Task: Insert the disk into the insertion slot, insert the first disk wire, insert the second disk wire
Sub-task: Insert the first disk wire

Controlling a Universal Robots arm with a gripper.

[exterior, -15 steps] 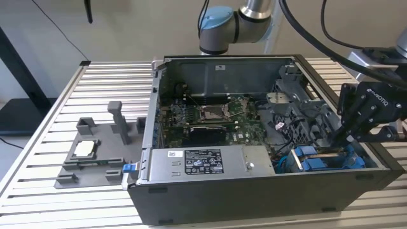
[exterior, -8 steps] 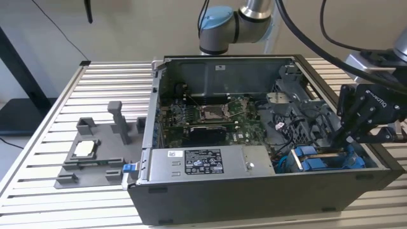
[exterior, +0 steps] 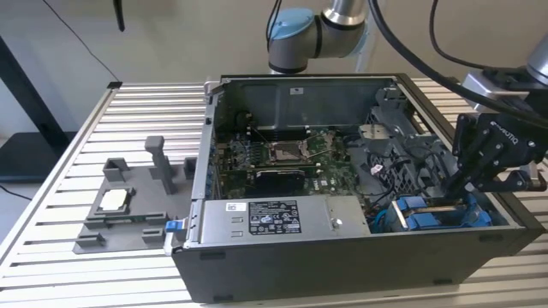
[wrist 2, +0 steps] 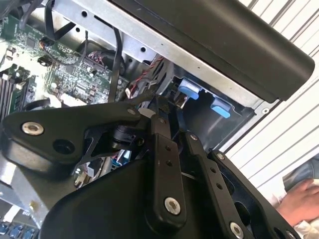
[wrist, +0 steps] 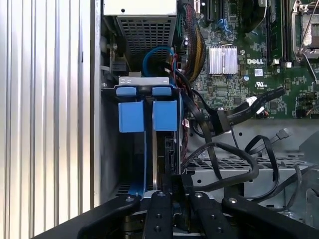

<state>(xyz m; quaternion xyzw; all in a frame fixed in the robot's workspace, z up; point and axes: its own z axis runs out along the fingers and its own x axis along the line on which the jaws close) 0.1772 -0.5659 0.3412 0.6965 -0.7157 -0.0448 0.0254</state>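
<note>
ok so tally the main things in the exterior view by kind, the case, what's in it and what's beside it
open computer case: 1
grey power supply box: 1
motherboard: 1
insertion slot with blue edges: 1
grey fixture beside the case: 1
gripper: 1
total: 6

You see a black pincer (wrist: 175,185), bright blue tabs (wrist: 132,115), a green board (exterior: 291,154) and a silver, striped worktop (exterior: 145,115).

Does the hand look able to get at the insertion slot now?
Likely yes: the hand hangs right at the insertion slot, the case is open, and the black cables lie beside it, not across.
</note>
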